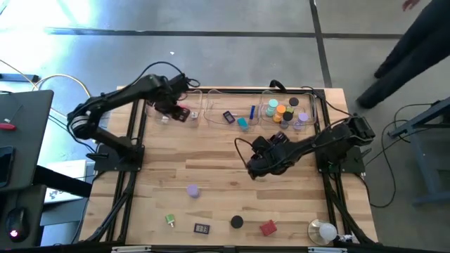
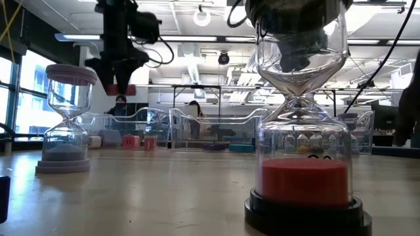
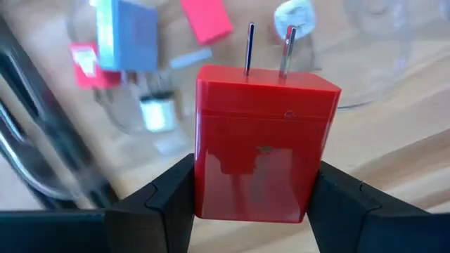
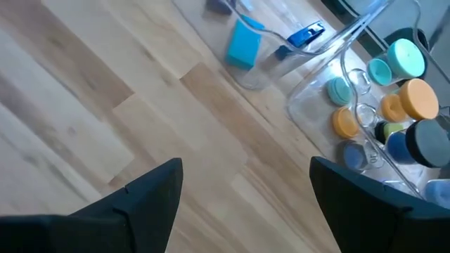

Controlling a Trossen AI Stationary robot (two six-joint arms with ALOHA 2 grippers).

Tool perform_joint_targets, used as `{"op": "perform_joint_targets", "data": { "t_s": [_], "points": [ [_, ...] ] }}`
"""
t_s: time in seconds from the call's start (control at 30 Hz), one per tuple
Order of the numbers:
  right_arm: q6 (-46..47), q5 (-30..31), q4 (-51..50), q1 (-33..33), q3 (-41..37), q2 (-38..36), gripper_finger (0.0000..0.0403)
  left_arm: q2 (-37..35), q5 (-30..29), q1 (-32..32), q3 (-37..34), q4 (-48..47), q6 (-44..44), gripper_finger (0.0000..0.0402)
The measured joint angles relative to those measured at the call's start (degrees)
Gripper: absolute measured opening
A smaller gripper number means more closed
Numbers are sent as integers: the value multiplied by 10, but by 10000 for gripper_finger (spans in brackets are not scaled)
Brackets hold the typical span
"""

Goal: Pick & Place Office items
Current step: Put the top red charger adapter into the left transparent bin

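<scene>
The left tool [image 3: 249, 204] pinches a red plug adapter [image 3: 261, 144] above the leftmost clear tray [image 1: 184, 105]; the right tool [image 4: 246, 204], spread and empty, hovers near that tray row.

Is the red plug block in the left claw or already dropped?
In the left claw: both fingers clamp the red plug block.

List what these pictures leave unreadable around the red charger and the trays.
- Tray under the left hand: in the left wrist view the red charger covers much of it, and the rest is blurred.
- Left tray contents: the arm covers them in the high view.
- Small items in the right tray: too small in the high view; cut by the right wrist view's edge.
</scene>
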Motion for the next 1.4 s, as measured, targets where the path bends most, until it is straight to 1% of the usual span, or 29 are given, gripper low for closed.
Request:
{"op": "perform_joint_targets", "data": {
  "t_s": [0.1,0.2,0.3,0.43,0.67,0.8,1.1,1.4],
  "points": [
    [0,0,-1,-12,0,0,300,19,3,20,0,-1,97,202],
    [-10,0,-4,-25,0,0,300,40,0,27,0,0,177,202],
    [-15,0,-4,-36,0,0,300,66,-13,31,0,0,223,202],
    [-15,0,8,-49,0,0,300,108,-13,35,0,0,266,202],
    [-47,2,44,-61,0,0,300,161,-4,35,3,-2,295,202],
    [-57,5,44,-65,0,0,300,173,-11,35,-1,38,294,202],
    [-57,-6,60,-76,-18,0,300,160,-4,40,0,22,294,202],
    [-59,-6,72,-79,-18,0,300,122,-2,49,0,22,293,202]
  ]
}}
